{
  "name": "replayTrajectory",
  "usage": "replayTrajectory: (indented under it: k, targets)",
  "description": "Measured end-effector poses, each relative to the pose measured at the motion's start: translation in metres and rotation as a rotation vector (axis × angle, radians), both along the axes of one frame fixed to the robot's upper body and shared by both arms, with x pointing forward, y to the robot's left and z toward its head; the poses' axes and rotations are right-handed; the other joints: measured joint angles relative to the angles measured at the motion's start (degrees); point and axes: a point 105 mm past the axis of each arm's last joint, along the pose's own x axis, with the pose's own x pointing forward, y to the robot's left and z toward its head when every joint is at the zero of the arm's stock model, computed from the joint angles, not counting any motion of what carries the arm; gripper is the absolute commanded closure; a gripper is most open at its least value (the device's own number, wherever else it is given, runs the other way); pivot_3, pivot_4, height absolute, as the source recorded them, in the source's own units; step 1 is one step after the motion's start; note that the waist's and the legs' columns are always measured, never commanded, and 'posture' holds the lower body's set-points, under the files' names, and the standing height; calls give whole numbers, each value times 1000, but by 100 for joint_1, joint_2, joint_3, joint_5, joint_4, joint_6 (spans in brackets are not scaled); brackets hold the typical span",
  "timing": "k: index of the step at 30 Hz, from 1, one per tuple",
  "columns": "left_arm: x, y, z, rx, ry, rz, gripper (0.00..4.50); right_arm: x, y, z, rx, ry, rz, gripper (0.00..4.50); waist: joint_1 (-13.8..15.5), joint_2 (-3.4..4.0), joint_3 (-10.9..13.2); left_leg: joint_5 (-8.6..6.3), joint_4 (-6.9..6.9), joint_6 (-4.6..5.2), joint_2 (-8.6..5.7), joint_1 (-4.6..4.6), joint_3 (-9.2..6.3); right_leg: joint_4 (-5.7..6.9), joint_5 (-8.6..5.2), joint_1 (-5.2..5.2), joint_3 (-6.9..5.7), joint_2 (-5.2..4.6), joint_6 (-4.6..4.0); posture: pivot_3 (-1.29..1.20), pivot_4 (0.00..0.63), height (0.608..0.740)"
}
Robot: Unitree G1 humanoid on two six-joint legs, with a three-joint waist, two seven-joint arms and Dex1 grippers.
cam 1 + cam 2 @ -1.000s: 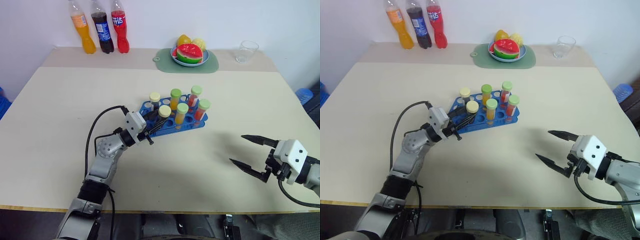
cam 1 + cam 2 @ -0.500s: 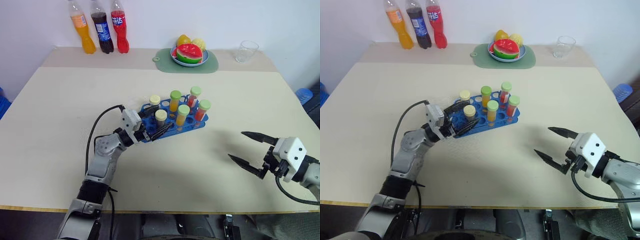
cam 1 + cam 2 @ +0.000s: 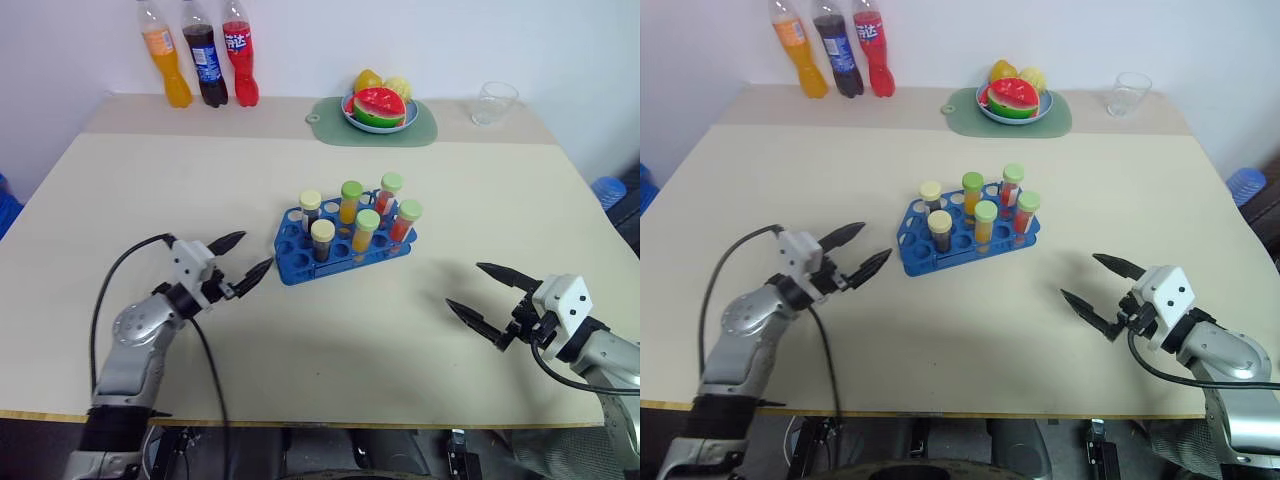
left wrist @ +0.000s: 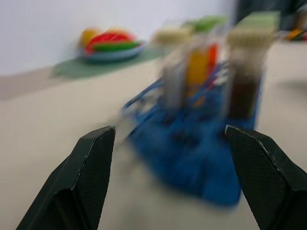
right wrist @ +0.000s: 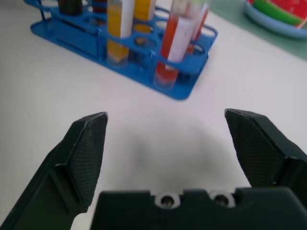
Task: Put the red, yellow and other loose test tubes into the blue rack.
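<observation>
Your six tubes (image 3: 322, 240) stand in the blue rack (image 3: 300, 268). Both sets of fingers gape apart, empty — left gripper (image 3: 246, 259) beside it, right gripper (image 3: 482, 294) well apart.

Both arms are silver-grey metal with black ribbed sleeves; a black cable loops along each. White housings carry the left gripper (image 3: 241, 264) and right gripper (image 3: 483, 294), each with 2 tapered black fingers (image 5: 86, 153), cross-hatched inside; 2 screws sit at 6 o'clock in the right wrist view

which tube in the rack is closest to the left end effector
The dark-filled tube with the cream cap, at the rack's front left corner. It stands nearest the open left end effector; the orange and red tubes sit farther right.
</observation>
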Motion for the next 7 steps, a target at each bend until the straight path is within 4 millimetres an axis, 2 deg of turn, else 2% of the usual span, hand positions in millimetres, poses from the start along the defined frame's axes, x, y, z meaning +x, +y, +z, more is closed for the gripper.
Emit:
replayTrajectory:
  k: [3,7]
  targets:
    - [-10,26,-4,41,48,49,734,-6,-13,-11,30,24,-64,164,-4,0,0,-2,0,2,3,0,1,-1,-1,0,0,0,-1,0,150,740]
    - [-16,45,-5,60,84,90,734,-9,-35,-18,61,27,-162,164,-22,2,0,-2,0,2,5,4,5,-1,-1,-1,1,0,-2,0,150,740]
